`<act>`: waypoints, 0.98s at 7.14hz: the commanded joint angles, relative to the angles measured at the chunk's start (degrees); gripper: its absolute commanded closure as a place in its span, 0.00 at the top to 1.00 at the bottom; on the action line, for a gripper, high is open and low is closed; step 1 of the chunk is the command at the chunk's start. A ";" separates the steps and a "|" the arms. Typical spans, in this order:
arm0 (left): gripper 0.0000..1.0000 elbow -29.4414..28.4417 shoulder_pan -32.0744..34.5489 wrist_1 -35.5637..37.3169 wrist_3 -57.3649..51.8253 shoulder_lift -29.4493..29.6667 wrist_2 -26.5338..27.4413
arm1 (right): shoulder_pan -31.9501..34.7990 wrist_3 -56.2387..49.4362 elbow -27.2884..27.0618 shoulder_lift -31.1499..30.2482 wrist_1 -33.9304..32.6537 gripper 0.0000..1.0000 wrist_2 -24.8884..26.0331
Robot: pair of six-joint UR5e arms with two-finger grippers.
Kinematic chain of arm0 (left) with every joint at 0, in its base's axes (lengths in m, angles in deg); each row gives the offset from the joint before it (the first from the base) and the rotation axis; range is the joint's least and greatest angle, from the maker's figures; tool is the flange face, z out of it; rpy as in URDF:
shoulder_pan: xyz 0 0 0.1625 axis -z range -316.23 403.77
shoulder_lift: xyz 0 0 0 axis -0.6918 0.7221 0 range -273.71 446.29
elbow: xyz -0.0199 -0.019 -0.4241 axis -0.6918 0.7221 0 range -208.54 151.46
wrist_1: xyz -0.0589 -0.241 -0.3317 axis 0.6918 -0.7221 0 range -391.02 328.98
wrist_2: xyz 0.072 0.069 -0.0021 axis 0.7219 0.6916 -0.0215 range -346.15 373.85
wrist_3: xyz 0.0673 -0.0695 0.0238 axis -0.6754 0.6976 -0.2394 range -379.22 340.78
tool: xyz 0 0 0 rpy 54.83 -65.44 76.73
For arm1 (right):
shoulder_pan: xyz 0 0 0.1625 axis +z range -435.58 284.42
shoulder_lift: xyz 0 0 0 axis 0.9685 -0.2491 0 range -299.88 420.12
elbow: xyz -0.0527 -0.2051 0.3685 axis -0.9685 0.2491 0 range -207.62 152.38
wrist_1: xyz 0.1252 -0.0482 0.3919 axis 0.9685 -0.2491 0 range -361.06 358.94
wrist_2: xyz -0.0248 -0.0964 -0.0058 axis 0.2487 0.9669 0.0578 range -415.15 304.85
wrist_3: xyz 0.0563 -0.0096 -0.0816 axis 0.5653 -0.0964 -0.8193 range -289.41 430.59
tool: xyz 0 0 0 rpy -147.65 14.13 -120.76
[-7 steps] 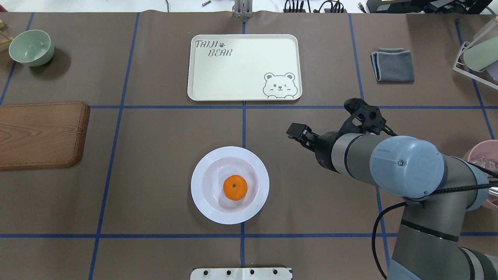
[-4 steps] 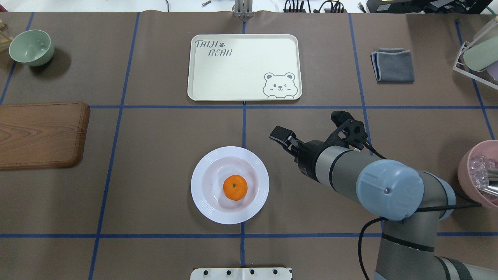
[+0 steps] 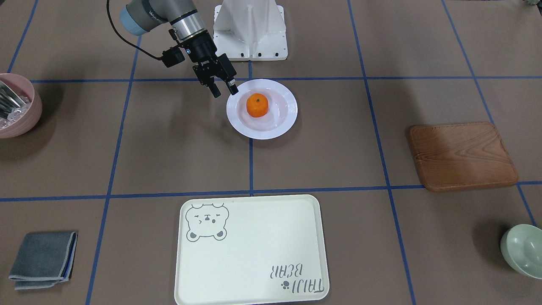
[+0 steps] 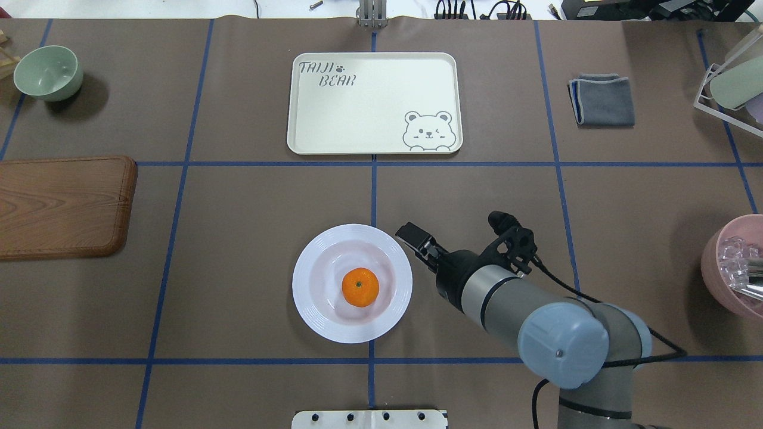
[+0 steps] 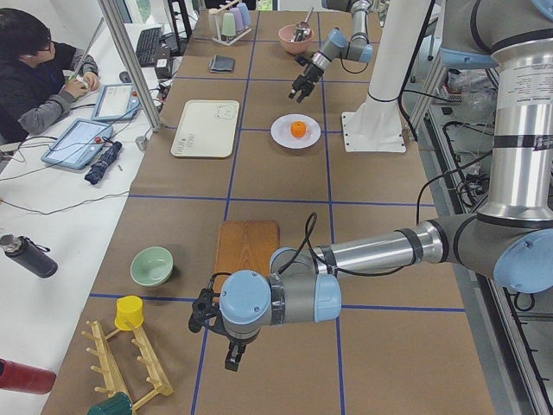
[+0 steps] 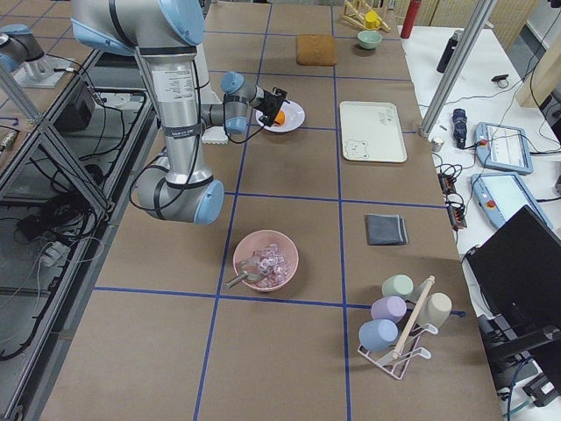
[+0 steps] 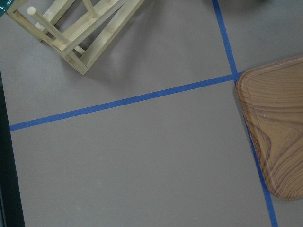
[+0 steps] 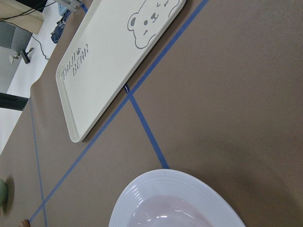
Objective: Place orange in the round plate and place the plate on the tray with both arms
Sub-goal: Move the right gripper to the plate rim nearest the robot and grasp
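The orange [image 4: 360,287] lies in the sunken centre of the round plate [image 4: 304,280], which stands on the table in front of the robot's base. In the front-facing view the orange [image 3: 257,105] sits in the plate [image 3: 262,132] too. My right gripper [image 3: 224,92] hangs open and holds nothing, its fingers just off the plate's rim on the robot's right side. The right wrist view shows the plate's rim [image 8: 165,198] close below and the tray [image 8: 109,61] beyond. The tray [image 4: 369,107] lies bare, farther from the robot. My left gripper [image 5: 232,354] shows only in the exterior left view, far from the plate; I cannot tell its state.
A brown wooden board [image 4: 59,205] lies at the left and a pale green bowl [image 4: 47,71] at the far left. A folded grey cloth [image 4: 602,98] and a pink bowl [image 4: 736,268] are on the right. A wooden rack [image 7: 80,28] stands near the left wrist.
The right arm has swung toward the robot and leftward in the overhead view, bringing its open gripper from mid-table to the plate's rim. Plate and orange have not moved.
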 commanded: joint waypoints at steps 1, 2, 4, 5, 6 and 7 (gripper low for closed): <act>0.99 0.49 -0.09 -0.95 3.01 -0.11 -1.46 | -1.93 -0.33 3.64 -0.07 1.93 0.98 1.29; 0.99 0.49 -0.18 -0.95 3.10 -0.64 -2.33 | -1.93 -0.42 4.79 -0.07 1.83 0.98 1.29; 0.99 0.67 -0.27 -1.04 3.01 -0.82 -2.78 | -2.19 -0.34 5.67 0.55 1.66 0.96 1.29; 0.99 1.02 -0.27 -1.04 3.01 -0.82 -2.78 | -2.19 -0.42 5.68 0.64 1.57 0.93 1.29; 0.99 1.02 -0.35 -1.04 3.01 -0.82 -2.78 | -2.19 -0.42 6.46 0.64 1.57 0.92 1.12; 0.99 1.02 -0.36 -1.04 3.01 -0.82 -2.78 | -2.63 -0.42 6.99 0.73 1.48 0.90 1.20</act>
